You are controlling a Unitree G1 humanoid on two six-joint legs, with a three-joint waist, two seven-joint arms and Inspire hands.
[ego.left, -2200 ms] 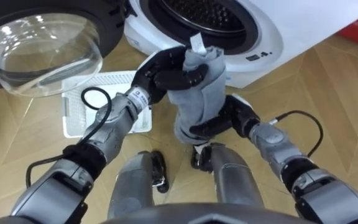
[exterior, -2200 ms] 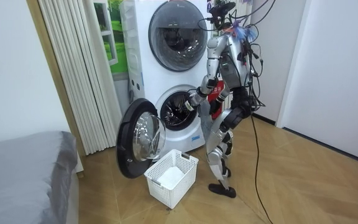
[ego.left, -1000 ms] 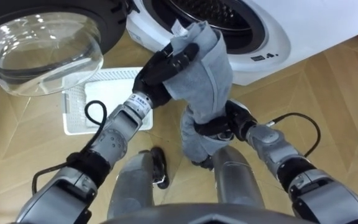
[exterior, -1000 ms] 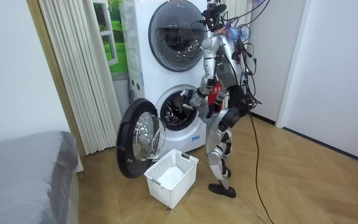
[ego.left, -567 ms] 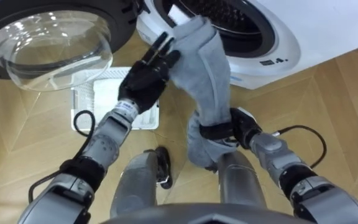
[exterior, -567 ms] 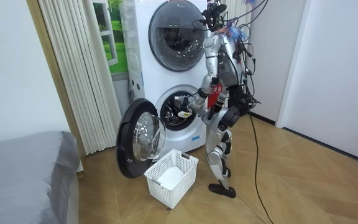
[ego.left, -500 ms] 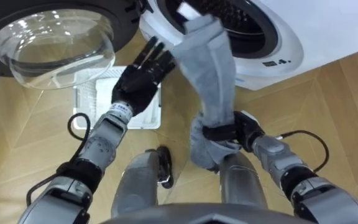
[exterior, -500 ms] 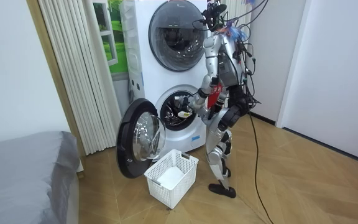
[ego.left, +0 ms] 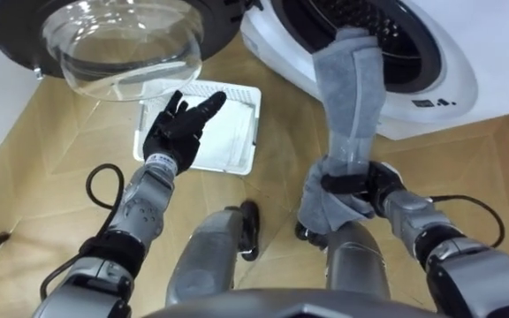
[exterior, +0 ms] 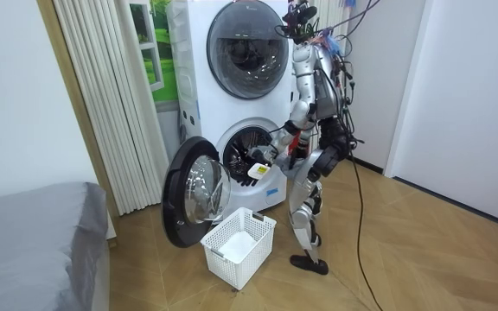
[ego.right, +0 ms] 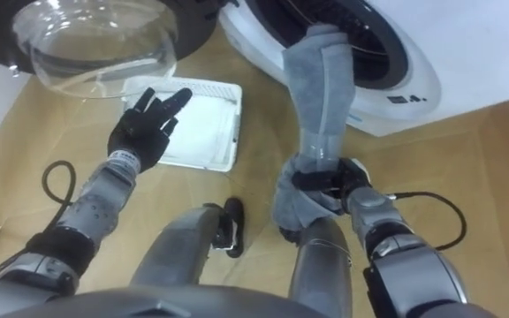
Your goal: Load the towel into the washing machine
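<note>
The grey towel (ego.left: pixel 352 97) hangs in a long strip from the lower rim of the washing machine's drum opening (ego.left: pixel 396 26) down to my right hand (ego.left: pixel 360 190). That hand is shut on the towel's bunched lower end, just above my knees. My left hand (ego.left: pixel 179 124) is open with straight fingers, apart from the towel, held over the white basket (ego.left: pixel 237 124). In the right eye view the towel (ego.right: pixel 321 88) runs the same way, from the drum to my right hand (ego.right: pixel 330 190). I stand close in front of the lower machine (exterior: pixel 249 160).
The round glass door (ego.left: pixel 122 44) stands swung open to my left. The white laundry basket (exterior: pixel 239 246) sits on the wooden floor below the door. A second machine (exterior: pixel 245 52) is stacked above. A grey bed (exterior: pixel 33 242) stands at the room view's left.
My left hand has let go of the towel's top, opened and drawn back to the left over the basket. The towel's upper end now rests at the drum's rim. The right hand keeps its hold.
</note>
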